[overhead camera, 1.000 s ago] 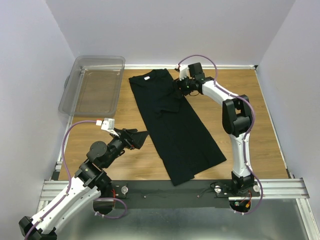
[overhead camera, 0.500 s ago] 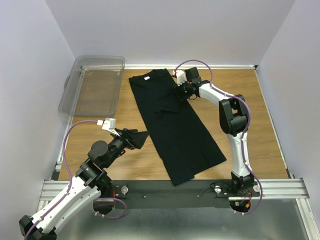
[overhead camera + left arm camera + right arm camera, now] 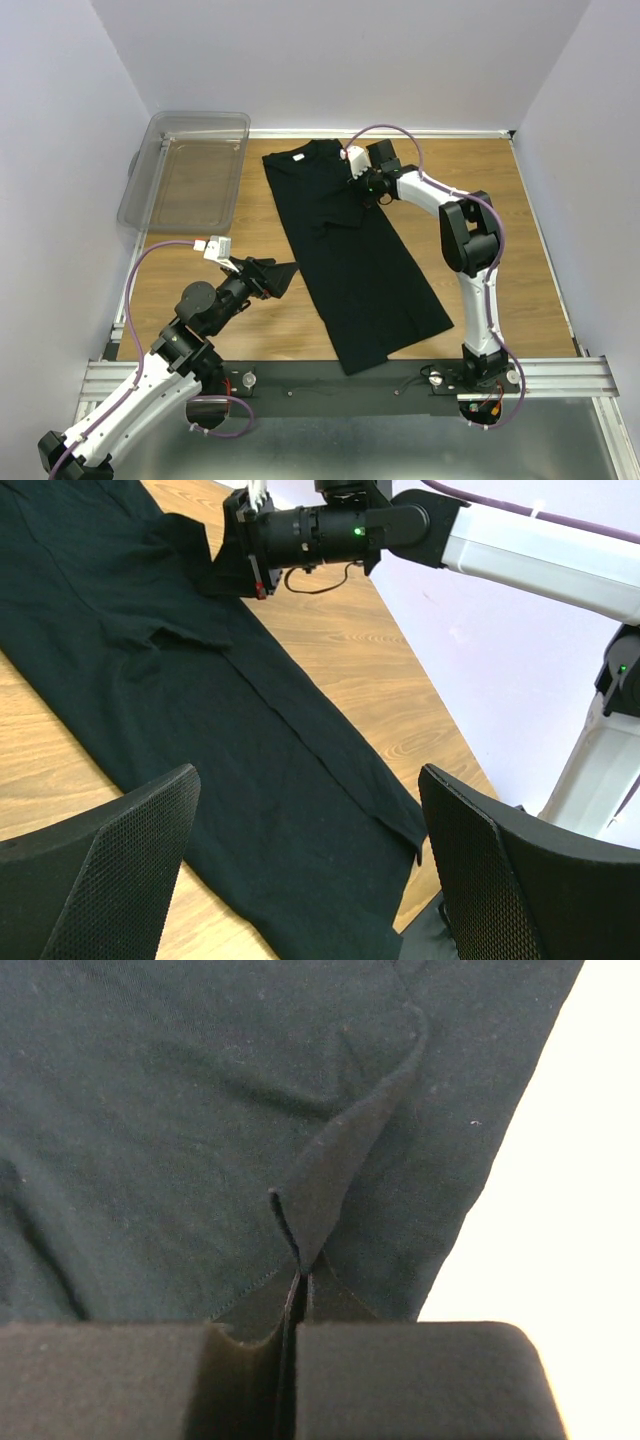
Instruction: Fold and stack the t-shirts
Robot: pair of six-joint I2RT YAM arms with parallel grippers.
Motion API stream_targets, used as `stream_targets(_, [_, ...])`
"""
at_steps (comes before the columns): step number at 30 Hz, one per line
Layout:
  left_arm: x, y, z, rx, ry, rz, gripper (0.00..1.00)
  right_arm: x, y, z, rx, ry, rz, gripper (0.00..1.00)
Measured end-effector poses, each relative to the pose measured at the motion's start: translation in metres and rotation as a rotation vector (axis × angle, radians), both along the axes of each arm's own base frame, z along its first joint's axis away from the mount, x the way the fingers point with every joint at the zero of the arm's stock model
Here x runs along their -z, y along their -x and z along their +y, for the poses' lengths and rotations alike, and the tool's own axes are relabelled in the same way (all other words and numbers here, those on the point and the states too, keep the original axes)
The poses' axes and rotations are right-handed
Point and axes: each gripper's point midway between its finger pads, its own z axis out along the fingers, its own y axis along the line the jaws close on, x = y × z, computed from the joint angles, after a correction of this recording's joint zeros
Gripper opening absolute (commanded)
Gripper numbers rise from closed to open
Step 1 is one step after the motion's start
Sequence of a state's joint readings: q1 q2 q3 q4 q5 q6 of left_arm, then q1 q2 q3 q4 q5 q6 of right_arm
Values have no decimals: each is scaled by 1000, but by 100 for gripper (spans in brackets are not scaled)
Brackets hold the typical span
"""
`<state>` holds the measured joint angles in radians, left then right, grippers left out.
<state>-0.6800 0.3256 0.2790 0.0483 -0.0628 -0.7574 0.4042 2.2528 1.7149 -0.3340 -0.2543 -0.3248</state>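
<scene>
t-shirt lies flat on the bench, a long strip running diagonally from far centre to the near edge; collar end far, hem end near

right gripper is clamped on a fold of cloth at the shirt's far right side; the wrist view shows only a thin lip of fabric between the closed fingers, raised off the layer under it

left gripper is spread wide and holds nothing; it hovers over bare bench just beside the shirt's left edge, not touching it

risks as I read them:
- shallow bite; a quick pull could strip the cloth out of the jaws and the flap drops back half-folded
- nothing pins the shirt; a one-point drag across the body may slide the whole strip instead of folding it, and the hem end is already close to the near edge of the bench
- cannot tell whether the pinch holds one layer or two; two would lift the body and bunch it
- pulling off-axis leaves a skewed crease, bad for stacking later
- bin sits well apart at far left; no clash likely
</scene>
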Motion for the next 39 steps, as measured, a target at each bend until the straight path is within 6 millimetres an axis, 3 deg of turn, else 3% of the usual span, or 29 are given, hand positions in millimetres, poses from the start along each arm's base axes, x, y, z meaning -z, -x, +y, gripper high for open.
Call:
stream_targets(2, [0, 0, 0, 0, 0, 0, 98, 0, 2, -3, 4, 27, -9, 11])
stream_targets(12, [-1, 0, 0, 1, 2, -2, 98, -1, 8, -6, 20, 176, -82, 11])
stream_targets(18, [-1, 1, -1, 7, 3, -4, 98, -12, 9, -10, 42, 231, -125, 11])
stream_targets(26, [-2, 1, -1, 8, 5, -7, 98, -19, 12, -16, 48, 290, -161, 34])
stream_targets(33, [-3, 2, -1, 9, 7, -9, 98, -19, 14, -12, 64, 269, -145, 34])
stream_targets(39, [-9, 4, 1, 9, 24, -30, 98, -33, 2, -8, 112, 219, -162, 37])
